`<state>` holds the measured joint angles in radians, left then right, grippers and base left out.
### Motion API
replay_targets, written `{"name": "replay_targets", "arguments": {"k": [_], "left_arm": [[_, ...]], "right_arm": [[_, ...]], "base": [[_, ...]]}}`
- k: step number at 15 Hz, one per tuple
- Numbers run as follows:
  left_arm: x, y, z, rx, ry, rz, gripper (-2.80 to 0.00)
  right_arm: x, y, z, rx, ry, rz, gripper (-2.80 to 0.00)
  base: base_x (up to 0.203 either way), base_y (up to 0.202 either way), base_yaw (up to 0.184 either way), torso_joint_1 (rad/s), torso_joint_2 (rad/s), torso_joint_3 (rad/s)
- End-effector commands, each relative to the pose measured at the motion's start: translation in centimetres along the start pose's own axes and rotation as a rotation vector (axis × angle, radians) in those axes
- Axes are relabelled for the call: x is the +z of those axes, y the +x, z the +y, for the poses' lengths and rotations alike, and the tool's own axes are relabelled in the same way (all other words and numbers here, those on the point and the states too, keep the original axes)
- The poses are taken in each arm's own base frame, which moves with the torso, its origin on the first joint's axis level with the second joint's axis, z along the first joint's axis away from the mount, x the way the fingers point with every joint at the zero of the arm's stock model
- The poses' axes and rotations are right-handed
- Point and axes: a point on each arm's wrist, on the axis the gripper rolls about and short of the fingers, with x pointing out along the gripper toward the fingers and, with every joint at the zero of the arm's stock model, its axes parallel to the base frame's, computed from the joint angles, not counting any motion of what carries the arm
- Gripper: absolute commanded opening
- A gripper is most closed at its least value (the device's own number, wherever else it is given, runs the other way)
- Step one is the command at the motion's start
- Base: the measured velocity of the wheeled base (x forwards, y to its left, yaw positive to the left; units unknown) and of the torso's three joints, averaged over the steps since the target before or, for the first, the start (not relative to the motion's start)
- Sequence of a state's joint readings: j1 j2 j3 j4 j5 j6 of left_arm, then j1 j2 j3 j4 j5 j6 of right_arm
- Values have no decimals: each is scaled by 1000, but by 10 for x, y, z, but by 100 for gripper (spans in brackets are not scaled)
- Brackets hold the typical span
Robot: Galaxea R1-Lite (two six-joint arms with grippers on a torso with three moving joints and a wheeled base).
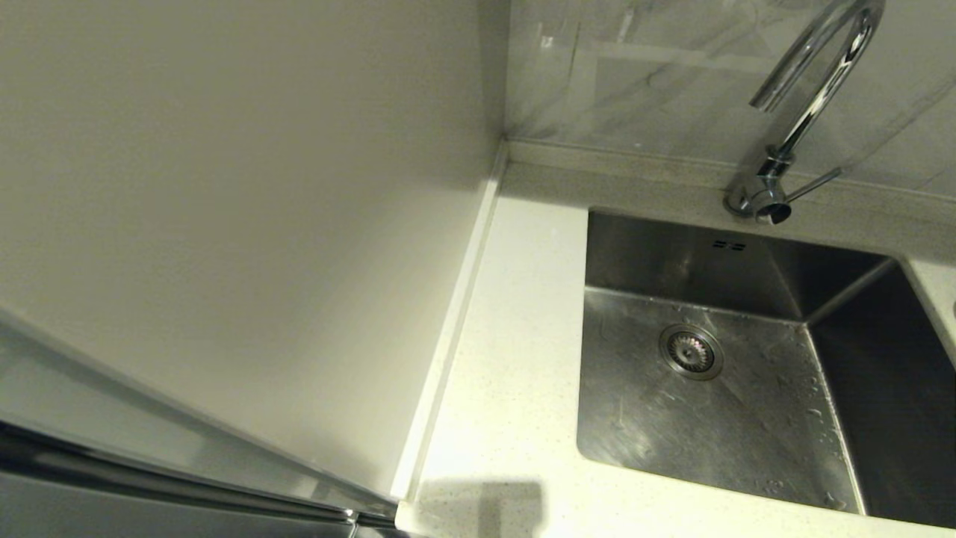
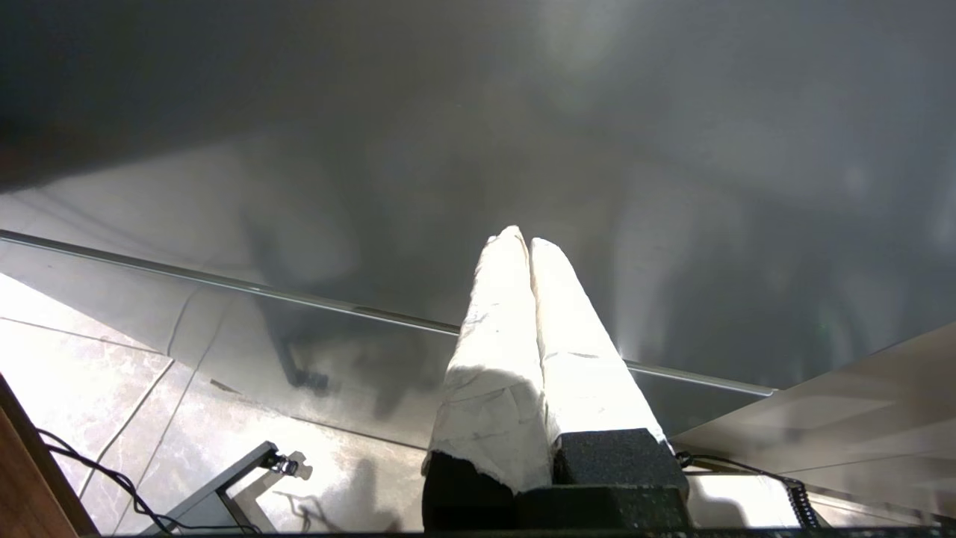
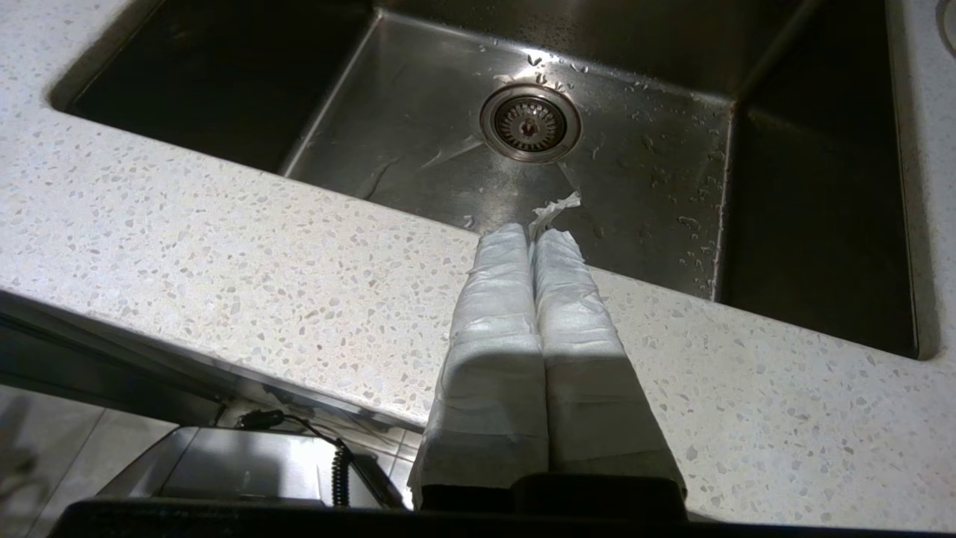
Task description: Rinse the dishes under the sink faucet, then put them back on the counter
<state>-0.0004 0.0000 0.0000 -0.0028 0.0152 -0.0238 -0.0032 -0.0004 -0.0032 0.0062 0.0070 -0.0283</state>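
Note:
No dishes show in any view. The steel sink (image 1: 747,426) lies empty, with water drops around its drain (image 1: 691,351). The chrome faucet (image 1: 814,90) arches over its back edge, the thin lever (image 1: 815,183) sticking out to the right. My right gripper (image 3: 532,235) is shut on nothing. It hovers over the speckled counter (image 3: 224,246) at the near rim of the sink (image 3: 418,142), pointing toward the drain (image 3: 530,123). My left gripper (image 2: 523,240) is shut and empty, low beside a grey cabinet front. Neither gripper appears in the head view.
A cream wall panel (image 1: 224,187) bounds the counter (image 1: 515,336) on the left. A marbled backsplash (image 1: 657,75) stands behind the faucet. A thin curved edge (image 3: 948,22) shows on the counter right of the sink; I cannot tell what it is. Tiled floor (image 2: 89,388) and cables lie below.

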Motion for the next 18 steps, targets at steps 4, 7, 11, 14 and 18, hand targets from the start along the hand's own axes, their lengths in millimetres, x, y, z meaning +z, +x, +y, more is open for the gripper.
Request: {"name": "replay_targets", "arguments": {"k": [4, 7, 11, 14, 18], "left_arm": [[0, 0, 0, 0, -1, -3, -280], [0, 0, 0, 0, -1, -3, -280], [0, 0, 0, 0, -1, -3, -280], [0, 0, 0, -1, -1, -3, -280], [0, 0, 0, 1, -1, -3, -280]], "right_arm": [[0, 0, 0, 1, -1, 0, -280], [0, 0, 0, 1, -1, 0, -280], [0, 0, 0, 1, -1, 0, -280], [0, 0, 0, 1, -1, 0, -280], [0, 0, 0, 1, -1, 0, -280]], "base": [[0, 0, 0, 0, 0, 0], [0, 0, 0, 0, 0, 0], [0, 0, 0, 0, 0, 0], [0, 0, 0, 0, 0, 0], [0, 0, 0, 0, 0, 0]]}}
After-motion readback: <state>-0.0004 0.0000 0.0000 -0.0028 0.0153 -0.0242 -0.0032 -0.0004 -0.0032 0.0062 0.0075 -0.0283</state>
